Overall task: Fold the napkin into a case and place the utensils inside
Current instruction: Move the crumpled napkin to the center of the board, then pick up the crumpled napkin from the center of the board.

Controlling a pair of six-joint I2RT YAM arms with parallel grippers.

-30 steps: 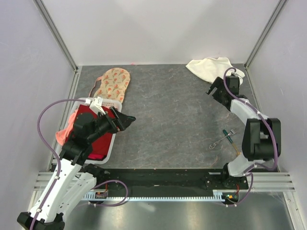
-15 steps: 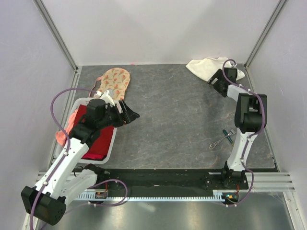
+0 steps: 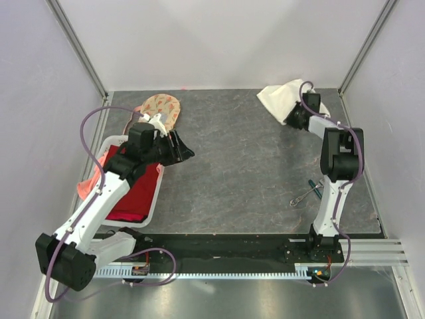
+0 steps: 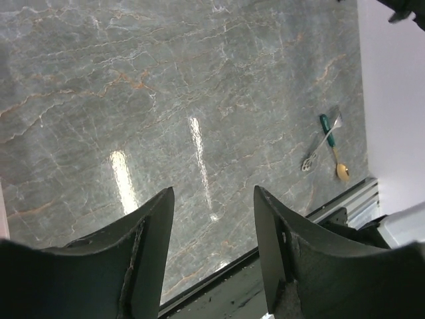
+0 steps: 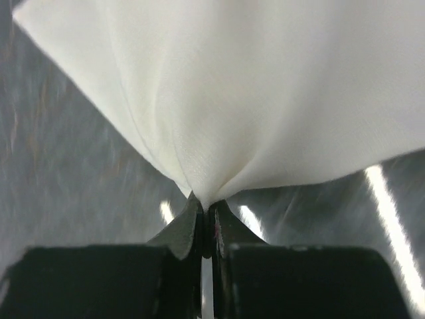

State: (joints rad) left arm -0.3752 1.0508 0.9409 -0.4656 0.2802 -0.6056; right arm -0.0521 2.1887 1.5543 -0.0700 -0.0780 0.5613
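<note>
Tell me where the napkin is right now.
In the top view the napkin lies bunched at the far right corner of the table, one edge pinched in the right gripper; the utensils lie closer to the near edge.

Bright, even light from overhead fills the top view, which is sharp except for the motion-blurred right gripper, with only faint soft shadows beneath the arms. In the left wrist view the table (image 4: 80, 80) is crisp and carries two white streaks of glare, while the left gripper (image 4: 212, 196) looks dark and slightly soft (very near the lens). The right wrist view is blurred, most at its left side; the napkin (image 5: 265, 86) is almost washed out, and glare streaks flank the black right gripper (image 5: 204, 211)
</note>
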